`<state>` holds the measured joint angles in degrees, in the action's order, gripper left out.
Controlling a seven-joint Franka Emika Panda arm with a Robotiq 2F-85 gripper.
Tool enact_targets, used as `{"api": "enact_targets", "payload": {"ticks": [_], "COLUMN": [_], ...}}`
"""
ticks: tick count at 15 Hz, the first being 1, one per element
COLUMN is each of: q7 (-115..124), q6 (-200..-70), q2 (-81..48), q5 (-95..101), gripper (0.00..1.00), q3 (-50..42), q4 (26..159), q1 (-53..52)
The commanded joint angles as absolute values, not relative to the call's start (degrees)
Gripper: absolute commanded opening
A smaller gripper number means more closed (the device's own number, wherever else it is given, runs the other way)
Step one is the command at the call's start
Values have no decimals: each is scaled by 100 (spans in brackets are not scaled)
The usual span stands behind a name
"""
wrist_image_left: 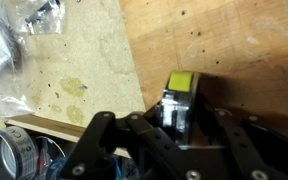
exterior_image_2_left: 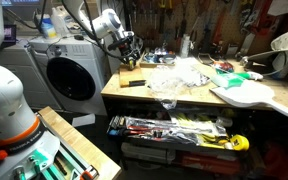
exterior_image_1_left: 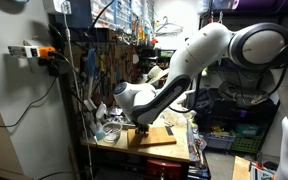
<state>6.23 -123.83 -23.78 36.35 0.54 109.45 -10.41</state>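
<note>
A yellow-topped black block [wrist_image_left: 181, 92] is pictured on a wooden board [wrist_image_left: 239, 50], flanked by the gripper [wrist_image_left: 174, 120]. Contact cannot be told. It could be tipped by an off-centre squeeze.

Both exterior views are dim and grainy with dark corners, while the wrist view is brighter but blurred, the hand [wrist_image_left: 172, 128] out of focus.

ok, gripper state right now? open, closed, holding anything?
Gripper: jaws sit either side of a small black-and-yellow block on the wooden board; cannot tell whether they are clamped on it.
</note>
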Motion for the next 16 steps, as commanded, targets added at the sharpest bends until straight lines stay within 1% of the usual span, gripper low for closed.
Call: {"api": "enact_targets", "payload": {"ticks": [1,2,3,4,6,7,8,9,10,11,12,13,14,15,16], "q7": [645,650,651,647,641,628,625,624,619,621,631,629,618,601,602], "q6": [-12626,-12642,-12640,-12650,-12674,-12685,-12689,-12711,-12712,-12719,-12738,-12753,-12776,-12819,-12853], "q2": [-2417,-2420,-2416,-2412,-2411,-2408,-2406,-2402,-2392,-2366,-2347,-2314,-2290,-2275,-2261], "q5": [3714,3713,3714,3716,3711,3704,3703,3700,3700,3707,3715,3717,3713,3702,3693], "gripper": [46,54,56,62,62,56,54,45,47,46,37,41,37,27,28], "q3": [49,46,44,36,26,29,32,36,37,38,36,36,37,38,36], "q4": [11035,11037,11038,11042,11044,11049,11051,11058,11065,11084,11098,11124,11145,11159,11173], "q1": [-975,-972,-972,-968,-953,-947,-948,-948,-948,-950,-956,-954,-946,-936,-930]}}
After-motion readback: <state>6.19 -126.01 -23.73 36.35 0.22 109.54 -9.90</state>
